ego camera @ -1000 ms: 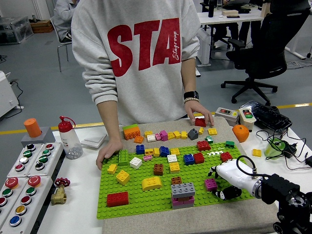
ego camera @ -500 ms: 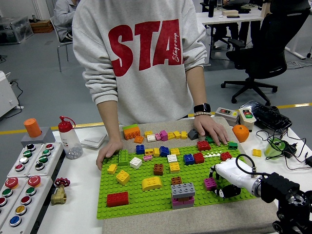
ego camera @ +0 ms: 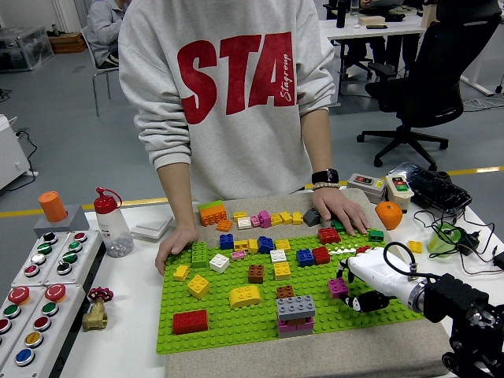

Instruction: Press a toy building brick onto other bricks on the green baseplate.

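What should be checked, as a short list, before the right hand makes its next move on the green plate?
1. Small magenta brick at the white right hand: grip cannot tell.
2. Grey brick on the pink stack is free on top: ok.
3. Green studded baseplate lies flat, person's hand on its far-left corner: ok.
4. Person's other hand rests by the red brick, near the work area: not ok.
5. Left hand in view: not ok.

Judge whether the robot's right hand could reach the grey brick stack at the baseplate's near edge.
Probably yes: the right hand sits just right of the grey brick stack, with only bare green baseplate studs between them.
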Controlling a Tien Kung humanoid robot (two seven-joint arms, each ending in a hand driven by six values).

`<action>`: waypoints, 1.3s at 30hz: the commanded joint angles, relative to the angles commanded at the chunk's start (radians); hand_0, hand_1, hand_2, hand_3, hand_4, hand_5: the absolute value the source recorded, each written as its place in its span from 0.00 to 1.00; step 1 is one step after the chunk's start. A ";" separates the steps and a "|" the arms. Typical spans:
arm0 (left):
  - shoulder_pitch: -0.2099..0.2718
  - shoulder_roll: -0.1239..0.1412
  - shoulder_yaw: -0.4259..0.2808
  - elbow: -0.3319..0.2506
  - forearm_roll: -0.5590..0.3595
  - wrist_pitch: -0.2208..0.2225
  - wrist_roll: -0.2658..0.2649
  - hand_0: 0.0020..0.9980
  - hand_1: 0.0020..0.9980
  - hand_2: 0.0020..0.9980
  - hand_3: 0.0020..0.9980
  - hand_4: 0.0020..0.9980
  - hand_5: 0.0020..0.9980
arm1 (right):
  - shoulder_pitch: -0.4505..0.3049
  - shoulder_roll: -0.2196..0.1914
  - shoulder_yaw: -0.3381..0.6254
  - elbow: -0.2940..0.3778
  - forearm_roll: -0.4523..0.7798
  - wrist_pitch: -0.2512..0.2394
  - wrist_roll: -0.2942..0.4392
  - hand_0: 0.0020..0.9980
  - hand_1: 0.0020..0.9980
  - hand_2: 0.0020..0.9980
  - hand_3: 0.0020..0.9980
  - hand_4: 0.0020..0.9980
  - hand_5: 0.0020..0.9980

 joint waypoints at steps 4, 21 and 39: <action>0.001 0.000 -0.001 0.000 0.001 0.000 0.001 0.63 0.60 0.61 0.41 0.30 0.95 | -0.002 -0.014 0.021 0.037 0.003 0.001 -0.002 0.65 0.55 0.52 0.54 0.57 0.32; 0.006 0.003 -0.002 0.000 -0.001 0.002 0.000 0.63 0.60 0.61 0.41 0.30 0.95 | -0.009 -0.096 0.069 0.365 0.012 0.077 -0.145 0.64 0.54 0.53 0.55 0.55 0.31; 0.003 0.006 0.008 0.001 -0.014 0.003 -0.003 0.63 0.60 0.61 0.41 0.30 0.95 | -0.021 -0.084 -0.009 0.498 -0.072 0.096 -0.242 0.65 0.56 0.55 0.56 0.54 0.32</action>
